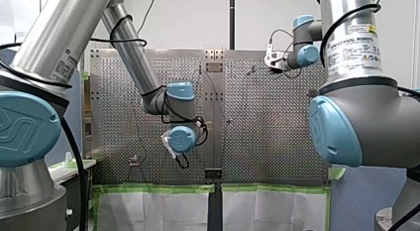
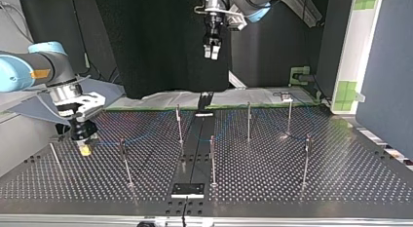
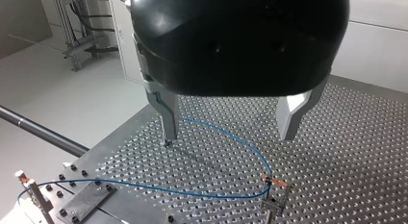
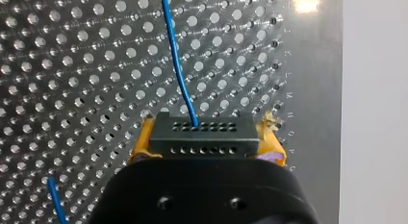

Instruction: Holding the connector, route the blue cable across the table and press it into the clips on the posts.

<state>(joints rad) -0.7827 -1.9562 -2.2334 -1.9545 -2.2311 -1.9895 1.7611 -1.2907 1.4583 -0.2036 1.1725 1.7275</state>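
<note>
Although the blue cable (image 4: 177,75) is barely made out in the front view, it is shown plainly by the wrist views: its connector (image 4: 202,137) is gripped between the yellow pads (image 4: 139,149) of my right claw (image 2: 84,148) over the table (image 4: 72,65), and a post (image 3: 273,205) is reached ahead of my open left claw (image 3: 228,136). "UNIVERSAL ROBOTS" is read on my right arm (image 1: 356,52).
</note>
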